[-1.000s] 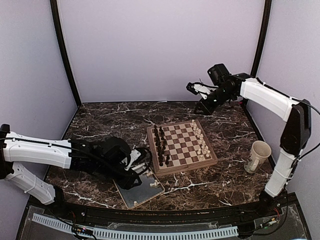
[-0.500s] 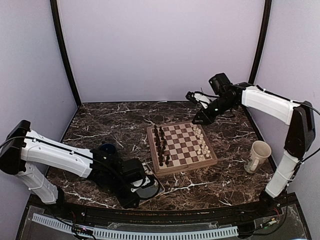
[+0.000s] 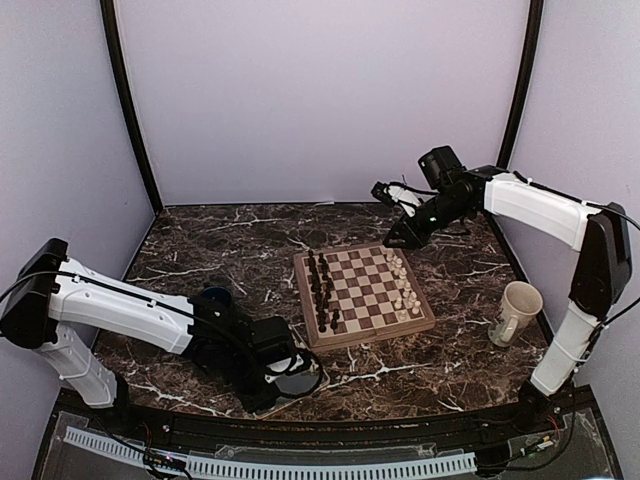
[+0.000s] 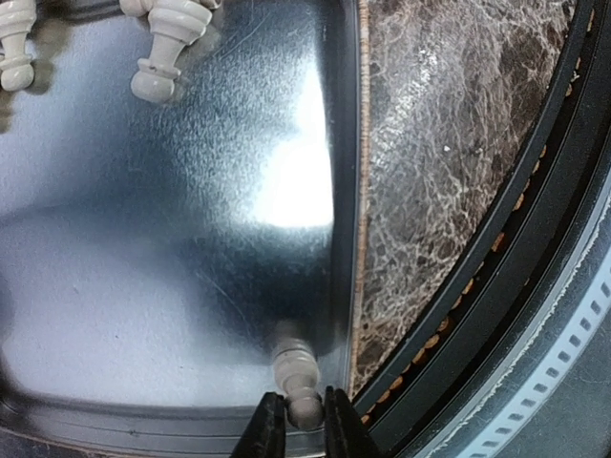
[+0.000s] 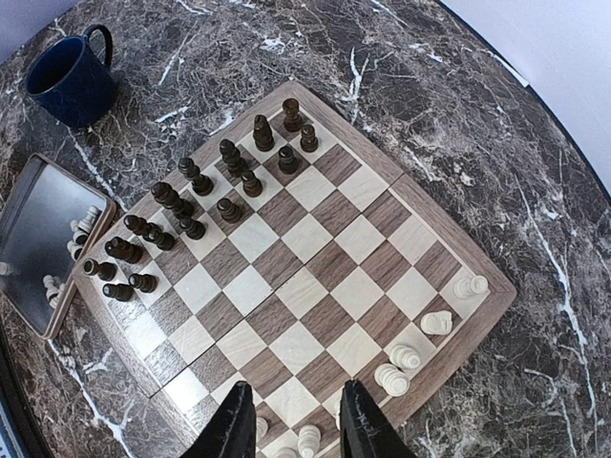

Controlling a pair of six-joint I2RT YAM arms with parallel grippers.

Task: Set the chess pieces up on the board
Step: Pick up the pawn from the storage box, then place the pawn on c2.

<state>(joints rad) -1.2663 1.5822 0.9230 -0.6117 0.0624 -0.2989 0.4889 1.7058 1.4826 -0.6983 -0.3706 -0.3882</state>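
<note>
In the left wrist view my left gripper [image 4: 304, 420] is low in the grey metal tray [image 4: 172, 239], its jaws closed against the head of a cream-white chess piece [image 4: 292, 363] lying by the tray's right rim. At least three more white chess pieces [image 4: 164, 46] lie at the tray's far end. The board [image 3: 362, 293] sits mid-table, with white pieces [image 3: 402, 285] along its right side and dark pieces [image 3: 320, 290] along its left. My right gripper [image 5: 291, 425] hangs open high over the board's [image 5: 305, 286] white side, with nothing between its fingers.
A blue mug [image 3: 213, 297] stands left of the board, behind my left arm. A cream cup [image 3: 516, 312] stands at the right. The tray [image 3: 302, 380] lies at the table's front edge, close to the black rail. Purple walls enclose the table.
My left arm has swung forward and down onto the tray, and its jaws have closed on a white piece. My right arm has dropped slightly toward the board.
</note>
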